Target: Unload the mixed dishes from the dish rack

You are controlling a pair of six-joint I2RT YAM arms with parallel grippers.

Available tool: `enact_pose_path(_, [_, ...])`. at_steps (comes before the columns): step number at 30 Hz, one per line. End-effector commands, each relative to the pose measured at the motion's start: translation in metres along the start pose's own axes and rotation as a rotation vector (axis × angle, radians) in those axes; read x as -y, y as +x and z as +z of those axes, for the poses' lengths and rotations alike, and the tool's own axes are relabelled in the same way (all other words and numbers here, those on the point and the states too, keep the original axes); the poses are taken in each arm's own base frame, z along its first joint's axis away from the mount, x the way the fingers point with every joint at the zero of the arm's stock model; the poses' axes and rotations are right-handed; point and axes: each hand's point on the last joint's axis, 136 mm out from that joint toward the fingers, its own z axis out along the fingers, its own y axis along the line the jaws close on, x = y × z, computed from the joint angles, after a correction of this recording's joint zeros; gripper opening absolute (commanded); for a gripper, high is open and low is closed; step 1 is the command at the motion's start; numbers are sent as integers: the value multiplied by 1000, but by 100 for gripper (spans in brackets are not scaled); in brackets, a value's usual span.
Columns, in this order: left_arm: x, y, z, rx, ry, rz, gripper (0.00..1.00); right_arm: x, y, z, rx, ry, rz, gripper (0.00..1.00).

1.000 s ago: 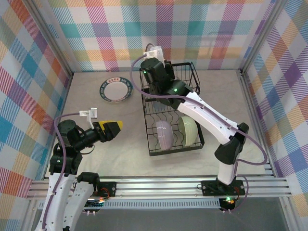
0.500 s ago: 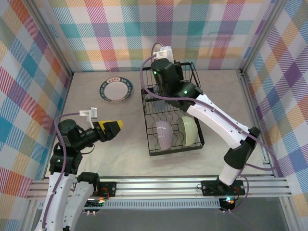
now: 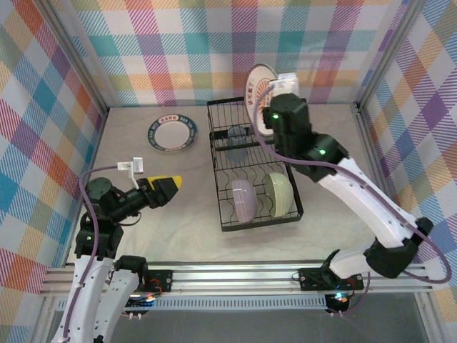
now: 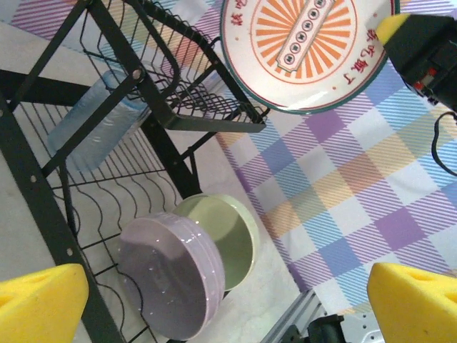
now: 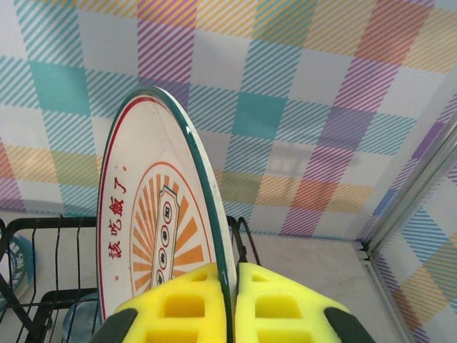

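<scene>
The surface (image 3: pixel 148 226) carries the black wire dish rack (image 3: pixel 215 168) at its middle, reaching toward the far edge. The right gripper (image 5: pixel 230 300) is clamped on the rim of the sunburst plate (image 5: pixel 153 236), held on edge above the rack's far end. A white plate with a dark teal rim band lies flat toward the far left corner. The lavender bowl (image 3: pixel 243 200) and pale green bowl (image 3: pixel 278 193) stand on edge in the lower tray, with the glass tumbler (image 3: pixel 237 136) farther back. The left gripper (image 3: pixel 168 187) hovers near the left edge, jaws wide apart.

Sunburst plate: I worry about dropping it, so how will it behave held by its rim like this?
Probably stiff and fairly heavy: the sunburst plate looks like glazed ceramic. Its glossy rim may slip or pivot, since the right gripper pinches just one edge. It would likely chip if knocked against the dish rack beneath.
</scene>
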Motion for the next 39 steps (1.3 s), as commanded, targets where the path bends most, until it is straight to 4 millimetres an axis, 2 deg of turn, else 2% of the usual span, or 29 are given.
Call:
enact_pose_path(1, [14, -3, 5, 11, 106, -37, 100, 24, -13, -20, 31, -59, 158, 0])
enact_pose_path(7, [14, -9, 15, 51, 224, -144, 100, 37, 7, -32, -45, -155, 243, 0])
enact_pose_path(15, [21, -11, 33, 34, 271, -165, 100, 45, 41, -48, -164, -284, 356, 0])
enact_pose_path(22, [30, 0, 60, -37, 271, -140, 100, 51, 76, -60, -269, -364, 449, 0])
enact_pose_path(27, [37, 14, 80, -113, 246, -92, 100, 59, 92, -68, -322, -408, 517, 0])
enact_pose_path(33, [51, 32, 101, -197, 225, -26, 100, 50, 117, -69, -419, -520, 634, 0])
enact_pose_path(39, [55, 49, 114, -273, 154, 47, 100, 44, 146, -66, -505, -607, 745, 0])
